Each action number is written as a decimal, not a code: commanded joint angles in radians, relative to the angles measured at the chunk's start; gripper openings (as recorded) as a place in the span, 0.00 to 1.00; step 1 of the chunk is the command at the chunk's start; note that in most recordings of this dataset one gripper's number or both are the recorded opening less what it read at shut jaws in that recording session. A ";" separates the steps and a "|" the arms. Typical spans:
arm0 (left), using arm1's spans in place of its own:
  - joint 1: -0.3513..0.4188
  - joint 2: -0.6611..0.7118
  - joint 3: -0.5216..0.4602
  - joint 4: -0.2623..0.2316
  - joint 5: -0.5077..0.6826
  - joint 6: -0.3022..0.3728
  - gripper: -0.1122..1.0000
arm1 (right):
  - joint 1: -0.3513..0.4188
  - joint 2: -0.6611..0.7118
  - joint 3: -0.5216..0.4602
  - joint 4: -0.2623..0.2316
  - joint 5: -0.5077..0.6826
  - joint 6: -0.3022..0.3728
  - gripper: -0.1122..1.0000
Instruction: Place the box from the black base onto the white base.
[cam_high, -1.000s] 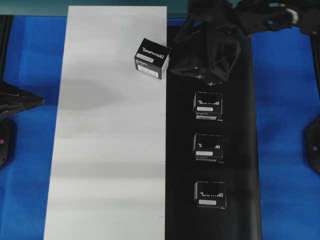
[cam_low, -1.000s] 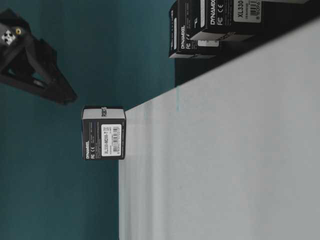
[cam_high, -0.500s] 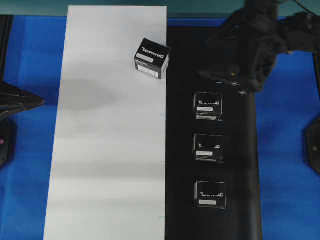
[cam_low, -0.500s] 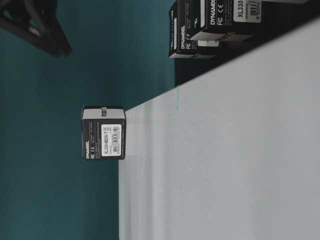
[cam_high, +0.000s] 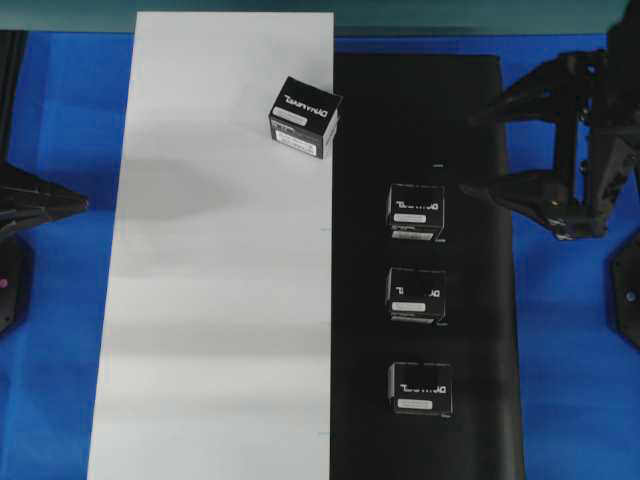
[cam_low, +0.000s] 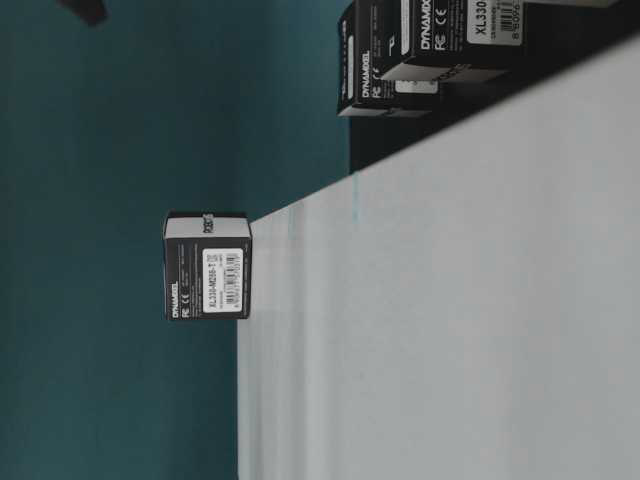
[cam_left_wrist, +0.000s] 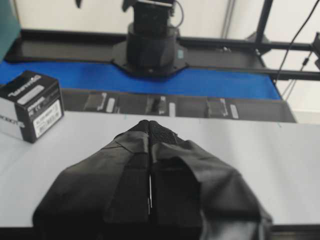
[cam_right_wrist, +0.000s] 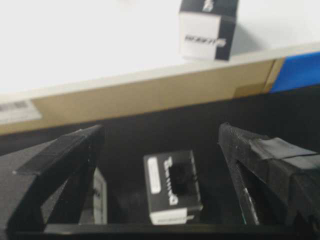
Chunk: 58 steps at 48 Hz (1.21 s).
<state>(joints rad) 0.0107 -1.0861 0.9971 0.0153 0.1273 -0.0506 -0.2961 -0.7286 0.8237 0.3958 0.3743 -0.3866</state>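
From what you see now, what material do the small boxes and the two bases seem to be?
The box looks like printed matte cardboard: crisp folded edges, a stuck-on label. The white base seems board: the right wrist view shows a brown edge. The black base is matte, perhaps rubber or foam.

Matte black throughout. Left hand (cam_left_wrist: 150, 165): angular faceted fingers, black tape wrapped over the tips. Right hand (cam_right_wrist: 160, 165): same black fingers, taped pads (cam_right_wrist: 272, 150), open-frame black links behind.

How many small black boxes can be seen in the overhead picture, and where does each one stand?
4. One box stands on the white base, near its right edge. Three stand in a column on the black base: upper box, middle box, lower box. None seems hidden.
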 joint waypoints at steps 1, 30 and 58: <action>-0.002 0.012 -0.008 0.003 -0.005 0.000 0.04 | 0.008 -0.018 0.014 0.005 -0.012 0.003 1.00; -0.002 -0.008 0.018 0.002 -0.005 0.000 0.04 | 0.008 -0.262 0.184 0.005 -0.020 0.029 1.00; -0.005 -0.021 0.015 0.003 -0.012 -0.002 0.04 | 0.051 -0.348 0.258 0.005 -0.020 0.034 1.00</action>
<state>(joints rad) 0.0077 -1.1060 1.0278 0.0153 0.1243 -0.0506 -0.2454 -1.0753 1.0845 0.3958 0.3636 -0.3543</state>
